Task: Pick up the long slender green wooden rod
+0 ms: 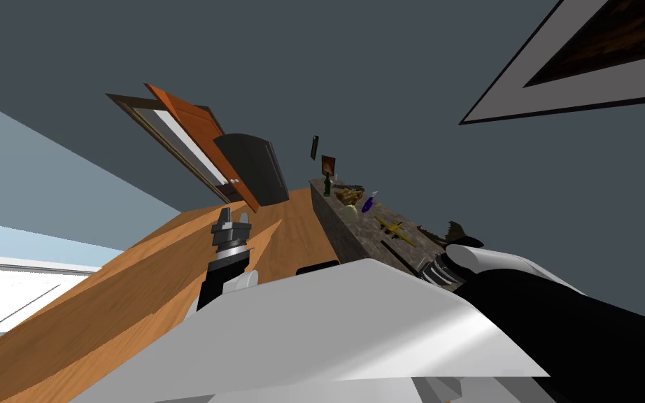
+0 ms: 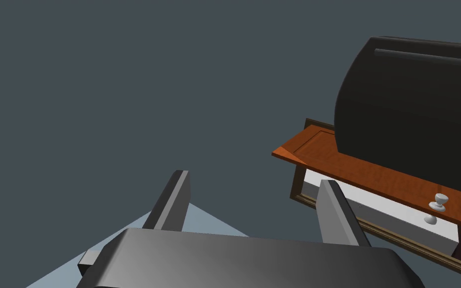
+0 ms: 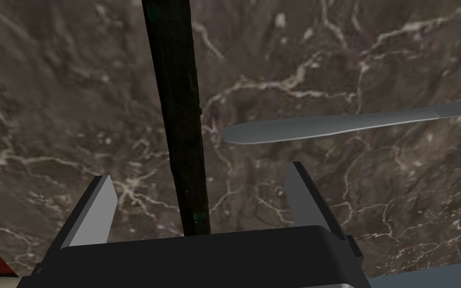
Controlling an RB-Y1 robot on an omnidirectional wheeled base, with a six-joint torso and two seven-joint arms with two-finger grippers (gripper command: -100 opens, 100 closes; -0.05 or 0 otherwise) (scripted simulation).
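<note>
A long, thin, very dark green rod (image 3: 179, 115) lies on a dark veined marble top (image 3: 364, 200). It runs straight out from between the fingers of my right gripper (image 3: 199, 200), which stands open just above the marble, one finger on each side of the rod and neither touching it. In the head view the rod (image 1: 398, 257) shows as a thin dark line on the counter (image 1: 356, 234), beside my right forearm. My left gripper (image 1: 234, 218) is held up over the wooden floor, away from the counter, open and empty (image 2: 254, 205).
A grey knife blade (image 3: 334, 125) lies on the marble just past my right gripper's fingertip. Farther along the counter are a yellow toy plane (image 1: 397, 231), a purple bottle (image 1: 368, 203) and a green bottle (image 1: 327, 185). An orange door (image 1: 206, 140) stands open beyond.
</note>
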